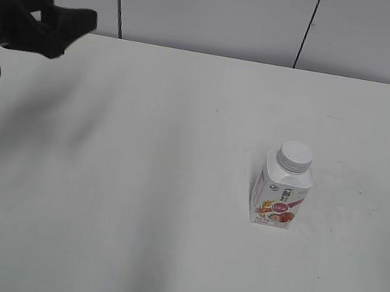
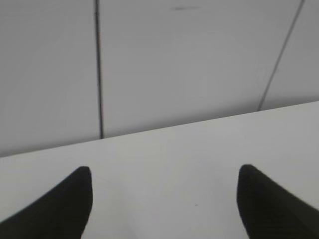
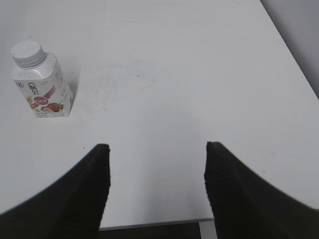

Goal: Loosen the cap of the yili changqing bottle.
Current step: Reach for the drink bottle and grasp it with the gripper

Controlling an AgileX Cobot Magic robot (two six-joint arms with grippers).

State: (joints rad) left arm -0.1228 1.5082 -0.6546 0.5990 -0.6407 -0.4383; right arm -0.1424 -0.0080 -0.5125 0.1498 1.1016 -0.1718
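The yili changqing bottle [image 1: 281,193] stands upright on the white table, right of centre, with its pink-red label facing the front. Its white ribbed cap [image 1: 296,156] sits on the neck. In the right wrist view the bottle [image 3: 44,89] and the cap [image 3: 27,53] show at the upper left. My right gripper [image 3: 156,148] is open and empty, well apart from the bottle, and does not show in the exterior view. My left gripper [image 2: 164,172] is open and empty, and it shows at the far left of the exterior view [image 1: 81,22], high above the table.
The white table [image 1: 136,181] ends at a panelled wall [image 1: 218,7] at the back. The right wrist view shows the table's edge [image 3: 154,224] below my fingers and its side edge [image 3: 294,55] at the upper right.
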